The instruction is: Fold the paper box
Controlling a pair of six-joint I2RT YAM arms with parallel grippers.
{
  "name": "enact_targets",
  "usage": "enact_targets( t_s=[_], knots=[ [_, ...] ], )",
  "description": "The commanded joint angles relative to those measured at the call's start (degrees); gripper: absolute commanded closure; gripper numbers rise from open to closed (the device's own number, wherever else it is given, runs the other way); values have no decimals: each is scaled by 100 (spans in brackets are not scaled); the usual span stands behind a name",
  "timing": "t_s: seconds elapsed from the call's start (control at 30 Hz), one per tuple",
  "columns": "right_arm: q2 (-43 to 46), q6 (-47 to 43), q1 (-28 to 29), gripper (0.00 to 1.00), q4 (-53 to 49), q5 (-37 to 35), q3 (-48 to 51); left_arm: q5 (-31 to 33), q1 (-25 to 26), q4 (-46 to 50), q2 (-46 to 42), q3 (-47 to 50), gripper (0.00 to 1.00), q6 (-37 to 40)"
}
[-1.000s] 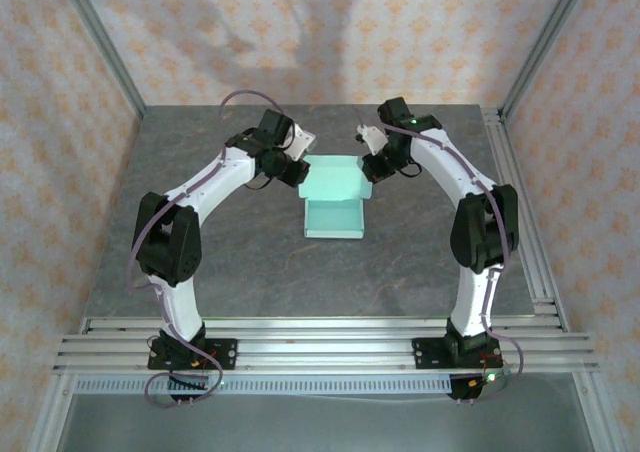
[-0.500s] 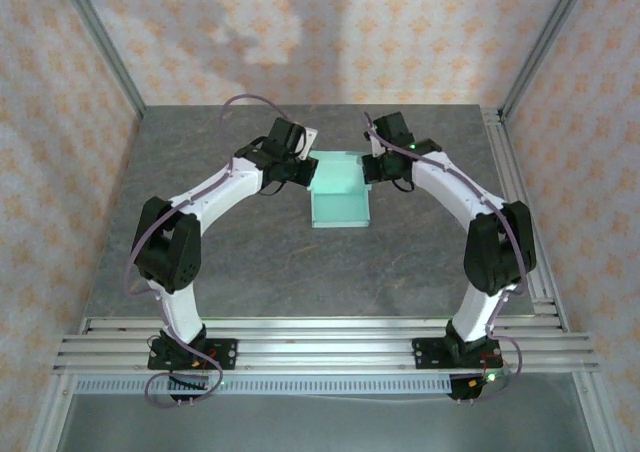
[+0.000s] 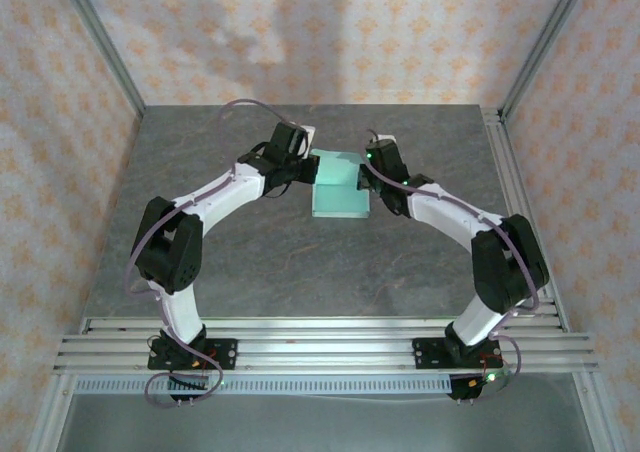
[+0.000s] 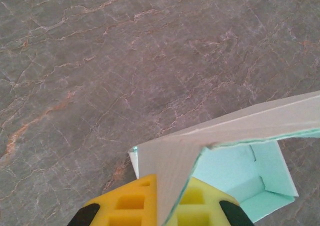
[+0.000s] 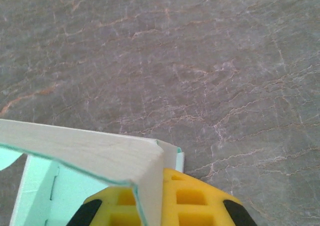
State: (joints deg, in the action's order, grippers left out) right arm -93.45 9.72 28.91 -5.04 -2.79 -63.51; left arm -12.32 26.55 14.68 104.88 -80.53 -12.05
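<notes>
Already well along, judging by the shape: no flat sheet, but a shallow rectangular tray with walls standing and a panel raised above it. Done, apparently: base creased, side walls up, an inner corner formed, as seen from the left wrist. Left, most likely: bringing the raised panel down over the tray, tucking its flaps, letting go. Hard to say from above whether any tab is locked yet.

Paper box (image 3: 340, 186): toward the far edge of the tabletop (image 3: 200, 187), roughly midway between its left and right edges, flanked by both arms. Pale mint-blue inside, plain whitish on the reverse, thin card with a fine mint line along the cut edges. Creases crisp; no tear or crush visible.

Left fingers (image 3: 305, 168): at the box's left side, clenched on a folded flap of the paper box (image 4: 240, 126), with whitish card pinched edge-on between the yellow pads (image 4: 147, 188) and mint interior open below.

Right fingers (image 3: 368, 175): at the box's right side, likewise clamped on a flap of the paper box (image 5: 90, 153), yellow pads (image 5: 170, 183) pressed against the card's corner fold.

Flimsy material by the look of it; probably prone to buckling if the two sides are pulled unevenly.
</notes>
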Motion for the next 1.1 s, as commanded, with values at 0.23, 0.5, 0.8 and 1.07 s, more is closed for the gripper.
enact_targets(
  t_s=[0.23,0.5,0.8,1.07],
  knots=[
    [519,-8,264,100,2002,-1008,883,483,183,-979,-386,715,100,-493],
    [633,-212,317,100,2675,-960,1514,763,255,-1046,-423,939,100,-1124],
    [612,-372,370,100,3098,-899,1915,875,427,-1140,-415,1166,100,-1673],
    [634,-396,382,100,3465,-795,2255,1012,507,-1213,-468,1403,100,-1740]
  ],
)
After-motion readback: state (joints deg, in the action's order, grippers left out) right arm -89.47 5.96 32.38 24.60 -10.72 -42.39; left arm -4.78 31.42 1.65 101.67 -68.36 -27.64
